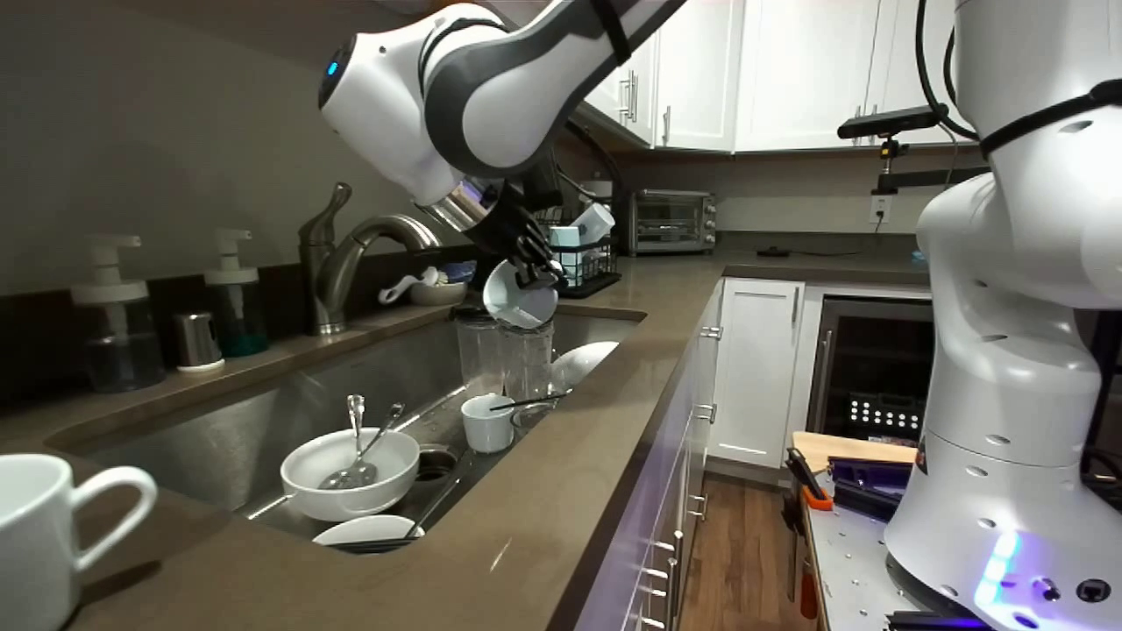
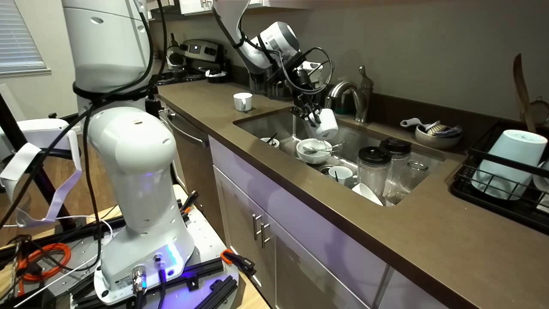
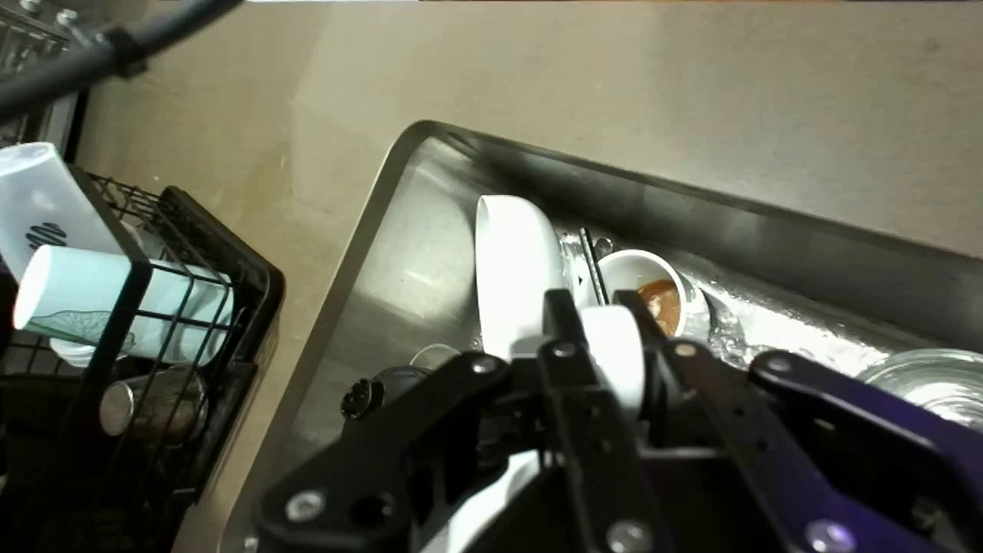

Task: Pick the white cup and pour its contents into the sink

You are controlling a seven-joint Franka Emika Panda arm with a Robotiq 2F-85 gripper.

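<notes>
in the wrist view my tool (image 3: 600, 306) covers most of the white cup (image 2: 327, 124); only a pale patch shows between my fingertips, and i cannot make out its handle or what is inside. another white mug (image 1: 31, 535), on the brown table (image 1: 605, 421), is cut off by the edge of an exterior view, and the dish rack (image 3: 230, 238) runs out of the wrist view.

in the sink (image 3: 399, 246), clear jars (image 2: 373, 178) with black lids stand upright; in an exterior view the white cup (image 1: 508, 302) hides the top of one. a tilted white bowl (image 3: 514, 269) and a cup with something brown in it (image 3: 636, 273) sit near them. the curved faucet (image 1: 331, 285) rises at the rim.

i am clamped on the white cup, up over the sink. its long axis leans far from upright, and in an exterior view its mouth faces me; how far it dips i cannot tell.
</notes>
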